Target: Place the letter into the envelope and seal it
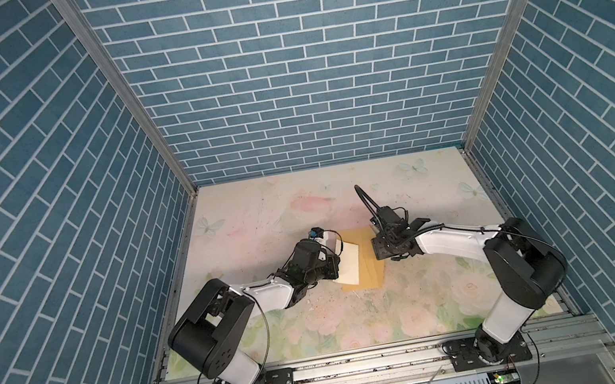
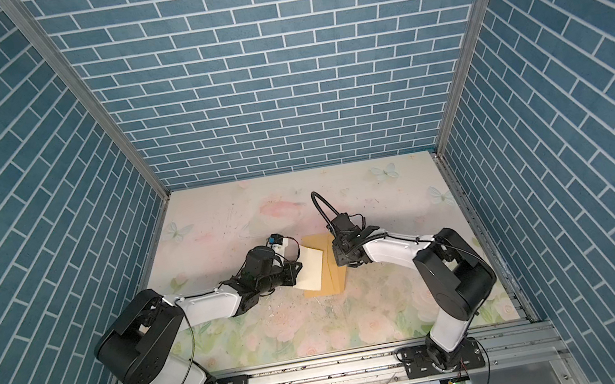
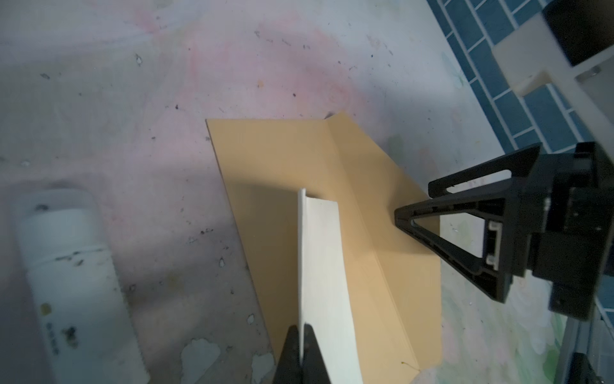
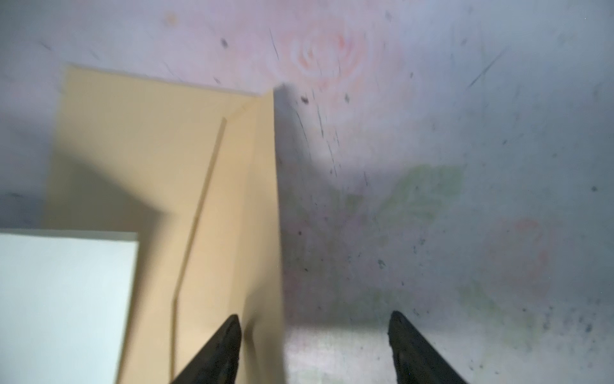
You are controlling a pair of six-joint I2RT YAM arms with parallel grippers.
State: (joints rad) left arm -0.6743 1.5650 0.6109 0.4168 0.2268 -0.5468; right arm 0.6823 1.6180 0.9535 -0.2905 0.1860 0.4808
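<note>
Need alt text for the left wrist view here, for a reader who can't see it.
The left gripper, shut, pinches the pale folded letter by its edge above the mustard-yellow envelope lying on the floral table. The open right gripper hangs at the envelope's flap; a white cylindrical stick lies beside.

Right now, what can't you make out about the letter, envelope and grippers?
- Letter: only its pale side shows in every view; the print is unseen.
- Envelope: flap tip hidden by the right gripper in the left wrist view; blurred in the right wrist view.
- Left gripper: under its arm in both top views.
- White tube: label blurred.
</note>
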